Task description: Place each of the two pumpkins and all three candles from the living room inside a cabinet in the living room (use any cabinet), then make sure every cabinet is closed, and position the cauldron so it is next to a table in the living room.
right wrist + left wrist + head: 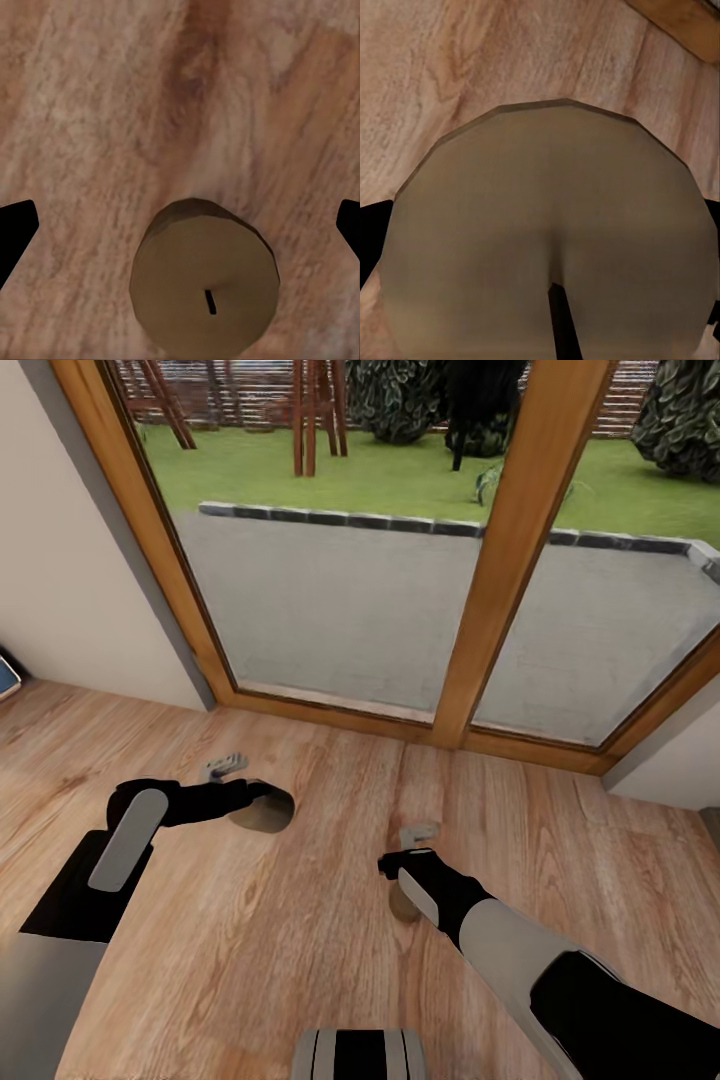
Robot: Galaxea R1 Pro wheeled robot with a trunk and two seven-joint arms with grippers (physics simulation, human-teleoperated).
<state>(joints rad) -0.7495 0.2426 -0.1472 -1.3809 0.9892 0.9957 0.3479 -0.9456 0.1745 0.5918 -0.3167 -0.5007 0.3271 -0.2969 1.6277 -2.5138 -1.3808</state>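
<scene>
Two candles show; the pumpkins, cabinet and cauldron are out of view. My left gripper (255,800) hangs low over the wooden floor, shut on a thick off-white candle (268,815). In the left wrist view that candle's beige faceted end (547,225) and dark wick sit very close, with black fingers (369,232) touching its sides. My right gripper (402,872) is open directly above a second candle (403,905) that stands upright on the floor. The right wrist view looks down on this candle (204,281), its black fingertips (15,225) far apart on either side and clear of it.
A glass patio door with a thick wooden frame (500,560) stands just ahead, its sill (340,710) close beyond the grippers. A white wall (60,560) is at the left, with a blue-edged object (6,675) at its foot. Open floor (250,960) lies behind.
</scene>
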